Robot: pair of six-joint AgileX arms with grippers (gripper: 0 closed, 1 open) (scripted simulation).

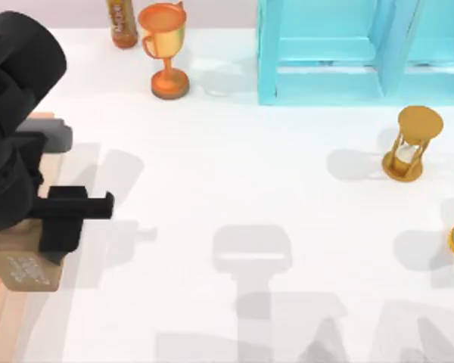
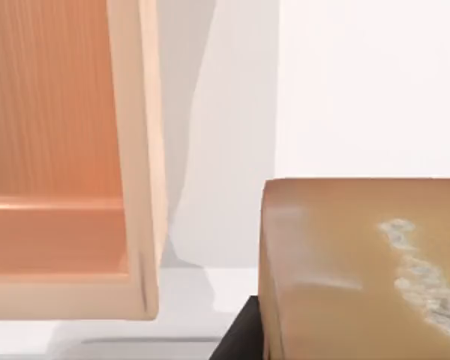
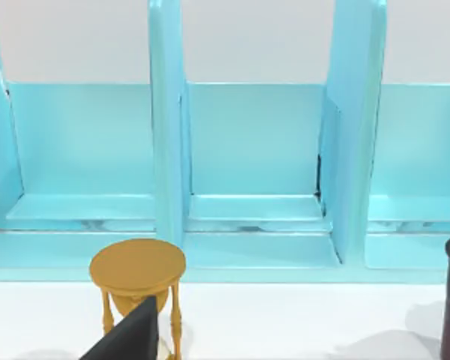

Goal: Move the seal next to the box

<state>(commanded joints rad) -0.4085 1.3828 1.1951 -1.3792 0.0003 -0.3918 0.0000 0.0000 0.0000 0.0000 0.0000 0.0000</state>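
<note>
So the left gripper [image 1: 60, 227] sits at the lower left of the top view, and the seal [image 1: 26, 268] is right under it, tan block with the whitish pattern facing up. It looks clamped on the seal, since the block hangs tight against the black fingers, with a dark finger edge beside it in the left wrist view. The box [image 1: 0, 302] only peeks in as an orange-tan strip along the left edge of that frame, mostly hidden under the arm.

My read: this is the set-down part. To do it well, I'd bring the seal straight down onto bare table just beside the box wall, not over the rim, and only let go once the block sits flat so it doesn't tip onto its rounded end.

The left wrist view is the useful one here: it shows the seal [image 2: 360, 270] at lower right and the box [image 2: 139, 187] wall at left, with a white strip of table [image 2: 225, 150] between them, so they're near but apart. The top view can't show that gap at all.

The right arm's wrist view shows the cyan shelf [image 3: 255, 150] and the golden hourglass [image 3: 137, 274], with a dark gripper tip at the bottom edge, state unclear. That shelf [image 1: 340, 53] and hourglass [image 1: 414, 144] sit upper right in the top view, well away.
</note>
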